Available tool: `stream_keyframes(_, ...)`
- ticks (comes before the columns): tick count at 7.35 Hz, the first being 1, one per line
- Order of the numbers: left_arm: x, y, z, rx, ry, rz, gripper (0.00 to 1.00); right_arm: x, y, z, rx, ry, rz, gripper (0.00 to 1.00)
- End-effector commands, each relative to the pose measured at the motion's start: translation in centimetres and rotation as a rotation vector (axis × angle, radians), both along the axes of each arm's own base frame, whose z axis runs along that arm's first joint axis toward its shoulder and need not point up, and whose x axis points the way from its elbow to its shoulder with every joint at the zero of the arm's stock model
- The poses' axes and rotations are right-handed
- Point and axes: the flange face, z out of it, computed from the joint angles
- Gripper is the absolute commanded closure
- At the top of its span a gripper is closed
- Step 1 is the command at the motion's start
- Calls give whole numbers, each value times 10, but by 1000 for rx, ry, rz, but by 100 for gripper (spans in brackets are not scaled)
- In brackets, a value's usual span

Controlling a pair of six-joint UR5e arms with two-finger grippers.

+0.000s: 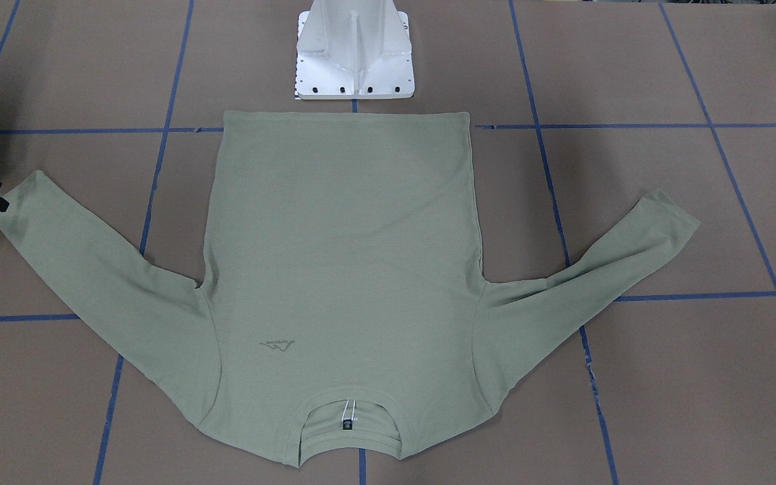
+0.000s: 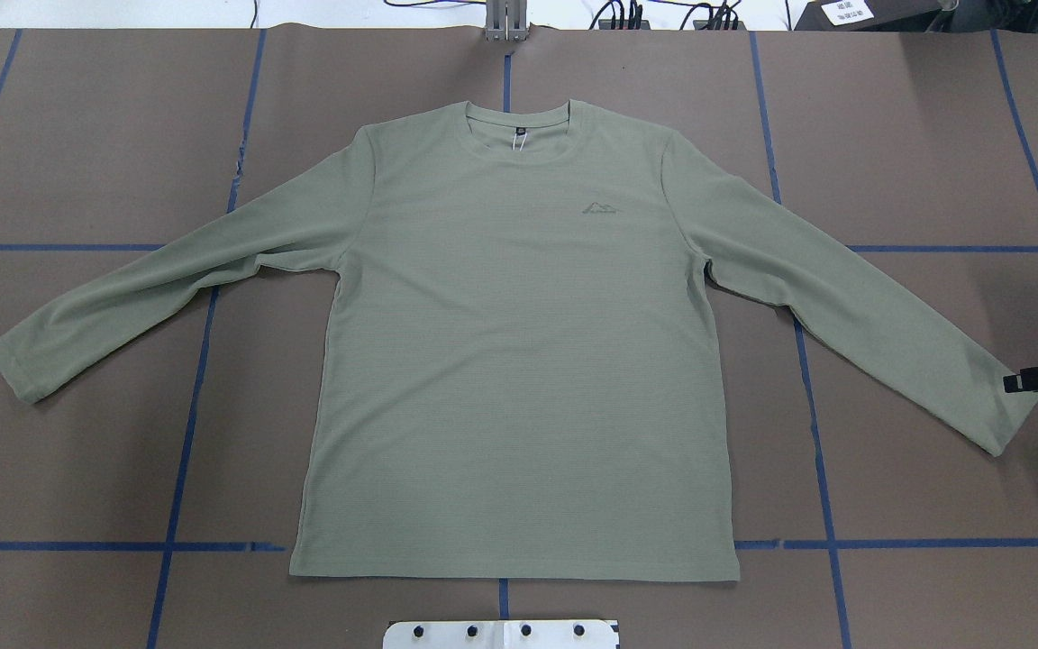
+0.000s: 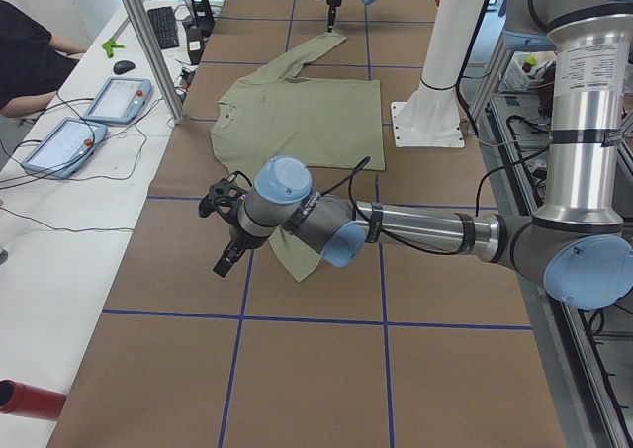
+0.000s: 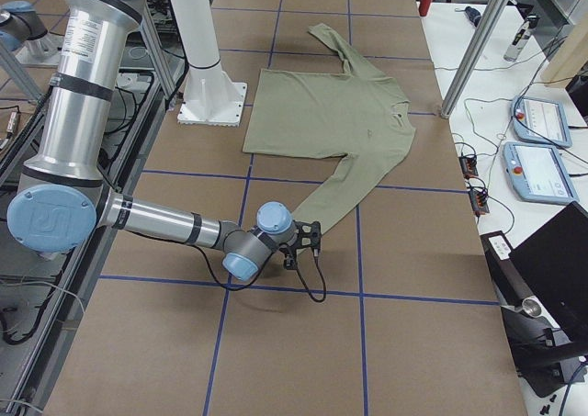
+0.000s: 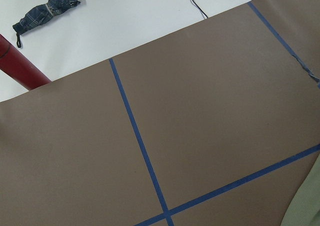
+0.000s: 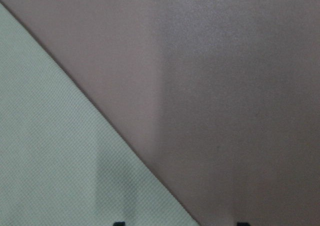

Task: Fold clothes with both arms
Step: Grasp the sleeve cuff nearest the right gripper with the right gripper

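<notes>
The pale green long-sleeved shirt (image 2: 510,361) lies flat and face up on the brown table, both sleeves spread out, collar (image 2: 519,135) away from the robot's base. My right gripper (image 2: 1024,379) is low at the end of the shirt's right-side cuff (image 2: 1006,406). Its fingertips (image 6: 118,223) stand apart in the right wrist view, over the sleeve edge (image 6: 60,136), so it is open. My left gripper (image 3: 226,258) hovers near the other cuff and shows only in the exterior left view, where I cannot tell its state. A strip of the shirt (image 5: 305,206) shows in the left wrist view.
The white pedestal base (image 1: 354,54) stands just behind the shirt's hem. Blue tape lines (image 2: 204,361) grid the table. Beyond the table's left end lie a red cylinder (image 5: 20,66) and a folded umbrella (image 5: 45,11). A person (image 3: 25,57) sits at a side desk with pendants (image 3: 117,97).
</notes>
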Motion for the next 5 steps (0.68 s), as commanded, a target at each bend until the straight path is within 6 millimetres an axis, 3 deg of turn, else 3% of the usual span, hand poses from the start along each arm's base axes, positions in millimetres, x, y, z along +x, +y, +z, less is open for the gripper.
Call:
stream_keyframes(1,0,0,1,0,-1,1,0,-2,2,2,-6,3,-5,46)
stream_keyframes(2,0,0,2,-2,-1,1,0,-2,2,2,-5,2,-6,76)
stream_keyframes(3,0,0,2,-2,-1,1,0,-3,2,1,-3,1,-6,95)
stream_keyframes(5,0,0,2,-1,-1,2,0,-3,1,-4,3,-7,-10,100)
